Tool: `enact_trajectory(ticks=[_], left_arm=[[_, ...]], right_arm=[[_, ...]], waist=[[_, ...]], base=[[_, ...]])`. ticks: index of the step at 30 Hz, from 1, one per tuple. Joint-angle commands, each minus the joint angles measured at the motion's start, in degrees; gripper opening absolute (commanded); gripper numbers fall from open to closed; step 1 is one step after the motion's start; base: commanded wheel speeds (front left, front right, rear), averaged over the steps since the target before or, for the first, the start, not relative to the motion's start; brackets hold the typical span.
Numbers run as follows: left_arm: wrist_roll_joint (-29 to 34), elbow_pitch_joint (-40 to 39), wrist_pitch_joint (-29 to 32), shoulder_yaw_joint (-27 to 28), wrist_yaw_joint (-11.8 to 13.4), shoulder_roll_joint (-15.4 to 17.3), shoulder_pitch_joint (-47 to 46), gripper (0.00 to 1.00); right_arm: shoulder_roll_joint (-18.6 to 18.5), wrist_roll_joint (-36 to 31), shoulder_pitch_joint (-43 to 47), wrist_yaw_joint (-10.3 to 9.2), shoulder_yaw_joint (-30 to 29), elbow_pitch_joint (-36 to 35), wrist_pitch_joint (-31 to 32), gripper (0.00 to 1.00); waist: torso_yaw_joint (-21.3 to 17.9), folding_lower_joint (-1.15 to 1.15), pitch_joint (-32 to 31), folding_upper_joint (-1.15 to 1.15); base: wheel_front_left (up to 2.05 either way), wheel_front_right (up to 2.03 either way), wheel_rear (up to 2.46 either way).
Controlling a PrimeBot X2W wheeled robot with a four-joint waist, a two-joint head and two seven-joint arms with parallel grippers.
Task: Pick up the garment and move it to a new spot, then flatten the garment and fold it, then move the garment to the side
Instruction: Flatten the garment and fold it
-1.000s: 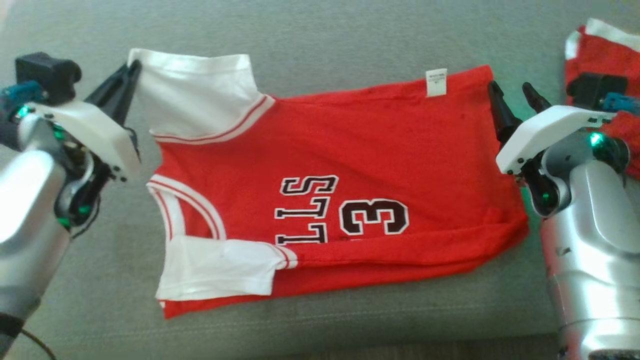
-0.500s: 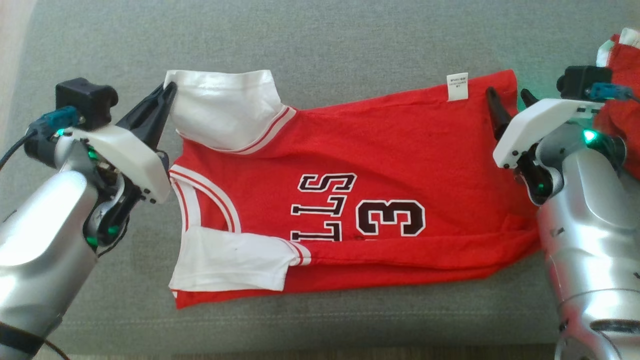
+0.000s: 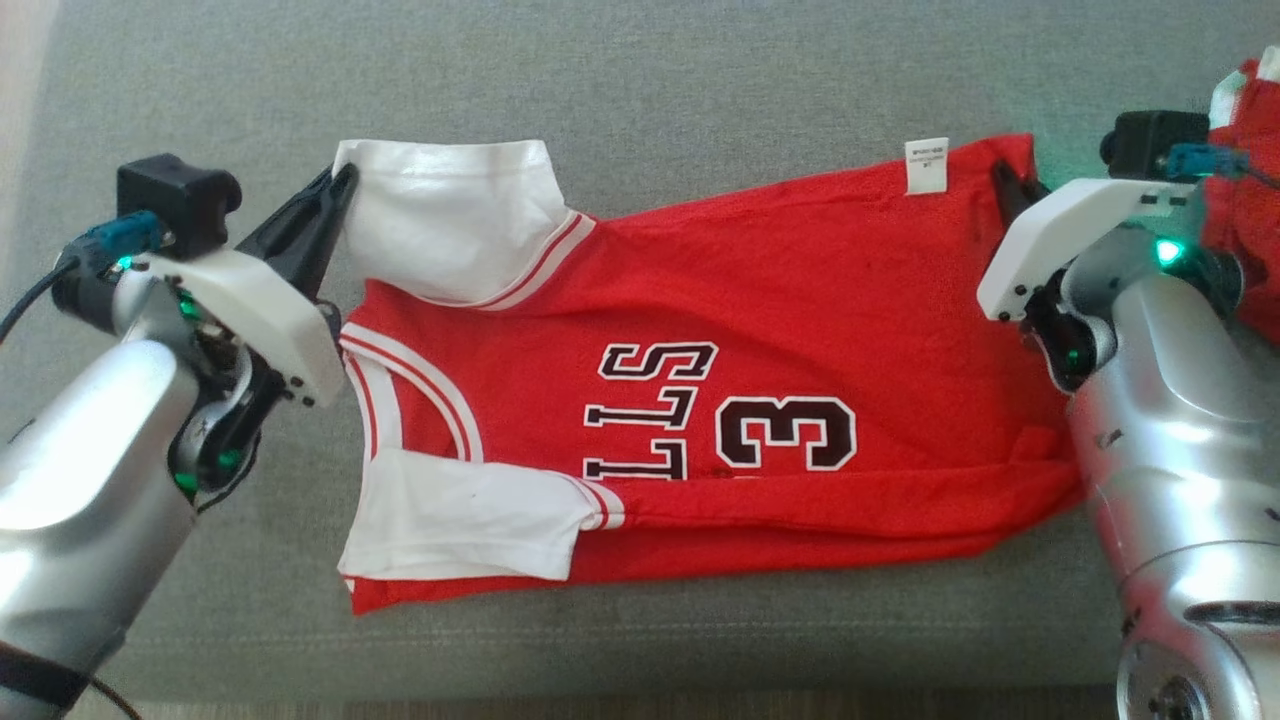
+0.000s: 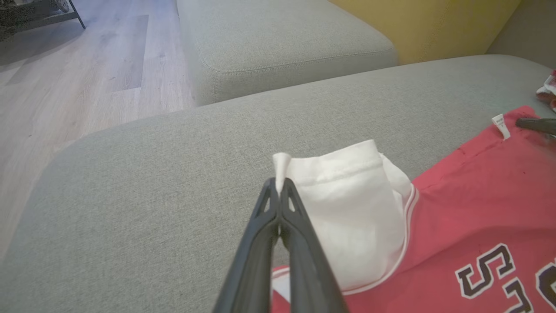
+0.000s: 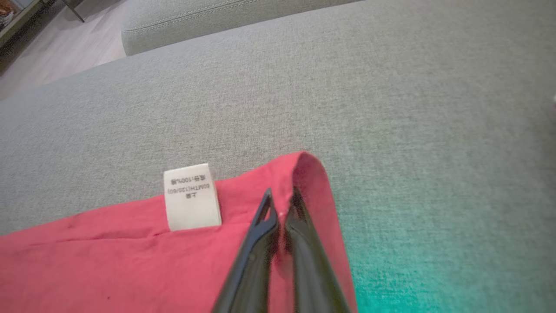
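A red jersey, the garment point(image 3: 800, 300), lies folded lengthwise on the grey sofa cushion point(image 3: 650, 80), with white sleeves at its left and dark lettering and a "3" in the middle. My left gripper point(image 3: 340, 185) is shut on the far corner of the upper white sleeve point(image 4: 347, 208); in the left wrist view its fingertips point(image 4: 278, 184) pinch that fabric edge. My right gripper point(image 3: 1005, 180) is at the garment's far right corner. In the right wrist view its tips point(image 5: 280, 198) are closed on the red hem, beside a white care label point(image 5: 191, 195).
Another red and white piece of clothing point(image 3: 1245, 200) lies at the right edge, behind my right arm. A second grey cushion point(image 4: 282, 39) and a yellow backrest point(image 4: 434, 21) lie beyond the sofa's far edge, with wooden floor at the far left.
My right gripper has pushed onto the garment's far right corner and closed on the hem. The left gripper stays shut on the sleeve. The camera shifted early on.
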Motion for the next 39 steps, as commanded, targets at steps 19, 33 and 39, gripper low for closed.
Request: enact_trajectory(ticks=[19,33,39], left_arm=[[-1.2,-0.7,-3.0,2.8,3.1,2.7,2.2,0.0],[-0.6,-9.6,-0.7,-1.1,5.7,8.0,12.8,0.0],[0.6,-14.7,2.1,-3.8,6.2,11.4,16.3,0.0]], right_arm=[[-1.4,12.5,6.0,-0.02,5.9,-6.3,-1.6,0.0],[-7.8,17.6,20.0,-0.02,8.7,-21.7,13.8,0.0],[-8.3,17.8,24.9,-0.02,8.8,-27.8,20.1,0.0]], waist=[[-1.4,-0.01,-9.8,0.0],[-1.1,-0.01,-14.3,0.0],[-0.7,-0.01,-14.6,0.0]], base=[[0.0,0.0,0.0],[0.0,0.0,0.0],[0.0,0.0,0.0]])
